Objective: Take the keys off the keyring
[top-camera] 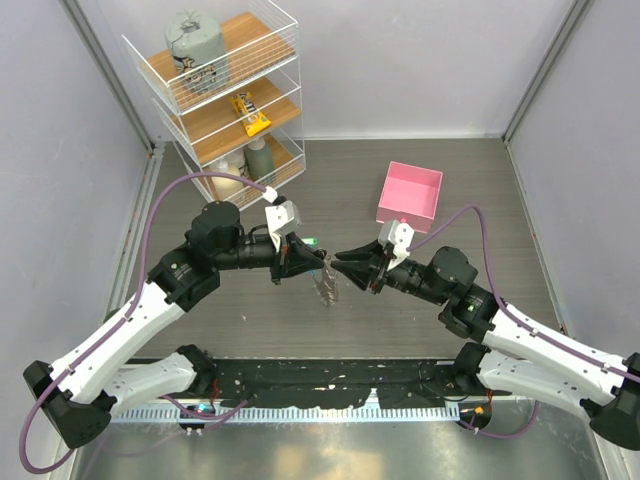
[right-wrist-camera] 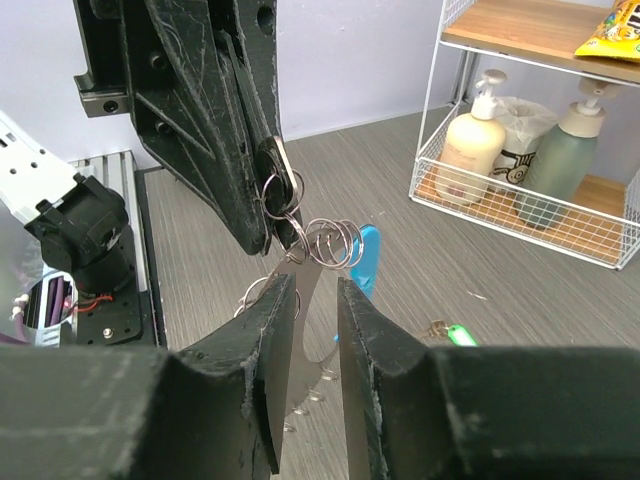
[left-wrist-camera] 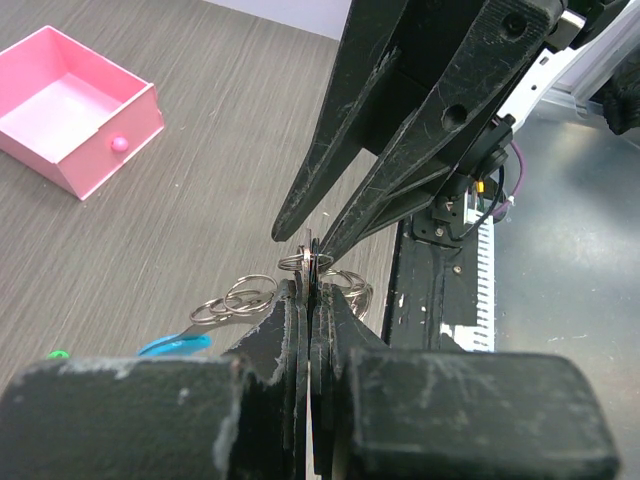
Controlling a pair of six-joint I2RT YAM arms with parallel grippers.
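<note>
Nearest, my right gripper (right-wrist-camera: 315,290) stood slightly spread around the hanging keys (right-wrist-camera: 307,335), probably to regrip one, while my left gripper (left-wrist-camera: 312,290) pinched the keyring (right-wrist-camera: 335,243) steady above the table's (top-camera: 300,335) middle.

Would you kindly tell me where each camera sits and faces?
Top external: above, behind the bases, looking down; both arms show, left gripper and right gripper meeting over the keys.
Left wrist: faces along its shut fingers toward the right gripper and pink box.
Right wrist: faces past its parted fingers toward the left gripper and wire shelf.
Wrist views share the blue tag.
</note>
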